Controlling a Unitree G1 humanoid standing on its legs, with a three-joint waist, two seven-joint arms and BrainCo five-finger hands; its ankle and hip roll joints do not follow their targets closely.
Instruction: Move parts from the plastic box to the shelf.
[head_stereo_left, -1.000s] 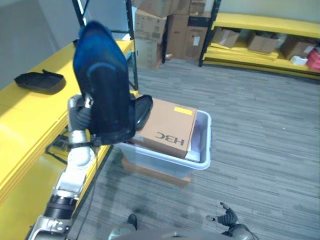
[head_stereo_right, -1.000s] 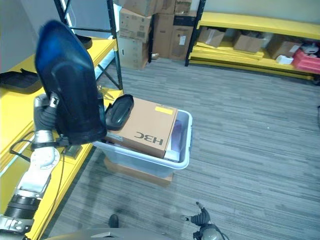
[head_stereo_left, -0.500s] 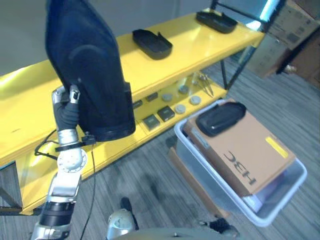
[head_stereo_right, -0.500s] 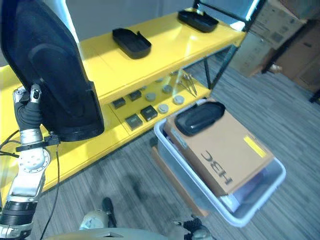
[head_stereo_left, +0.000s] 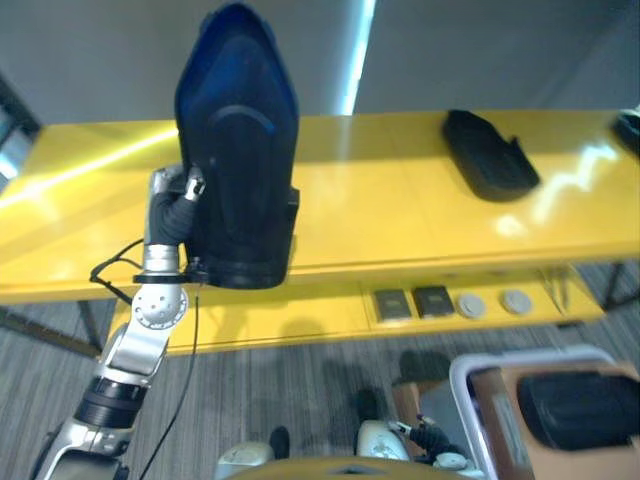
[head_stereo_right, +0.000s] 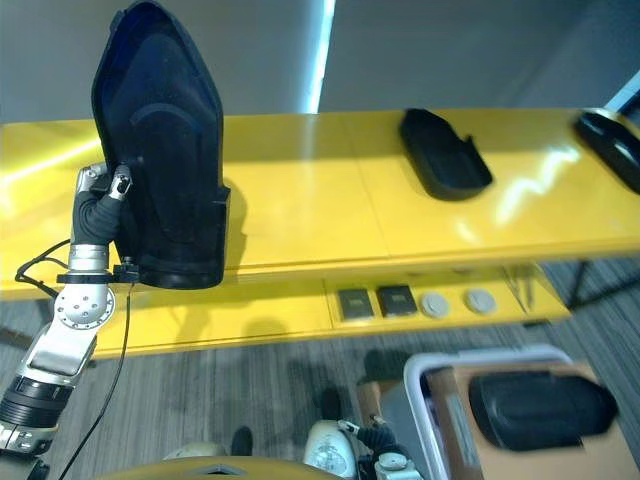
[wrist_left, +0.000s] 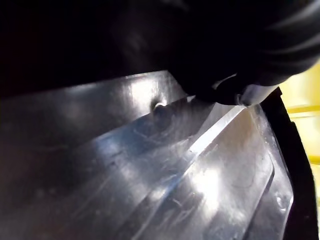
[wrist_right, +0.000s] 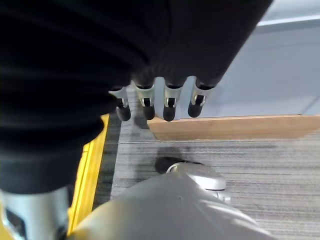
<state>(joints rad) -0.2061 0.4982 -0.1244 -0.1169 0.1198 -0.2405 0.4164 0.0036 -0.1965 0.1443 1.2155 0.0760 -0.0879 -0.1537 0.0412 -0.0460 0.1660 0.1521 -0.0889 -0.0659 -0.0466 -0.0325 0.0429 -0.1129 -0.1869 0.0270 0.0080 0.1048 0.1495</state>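
1. Fingers of the left hand (head_stereo_left: 172, 205) are curled about the left edge of a large dark moulded part (head_stereo_left: 238, 160), which they carry upright in front of the yellow shelf (head_stereo_left: 400, 200); how they sit on the inner surface is hard to read, for the left wrist view gives little beyond glossy dark plastic (wrist_left: 165, 170).

2. Fingers of the right hand (wrist_right: 157, 102) hang relaxed in a loose row, holding nothing (this hand is idle, low at the robot's side).

3. Step in hand, as judged: the carry; the part is out of the plastic box (head_stereo_right: 420, 375), which stands at the lower right on the floor with a cardboard carton (head_stereo_right: 540, 460) and a second dark part (head_stereo_right: 540, 408) on top of it; the held part is not yet on the shelf.

4. Next move, as judged: bring the part over a bare stretch of the top board, lower it until it rests flat, then let the fingers go; room must be left for the black part (head_stereo_right: 445, 155) already lying farther right on the shelf.

5. Pose: the left forearm rises steeply from the lower left, wrist bent, with the part's narrow end uppermost and its hollow side towards the head camera.

6. Lower tier (head_stereo_left: 440, 300): small flat pieces, square and round, lie in a row, well apart from the held part.
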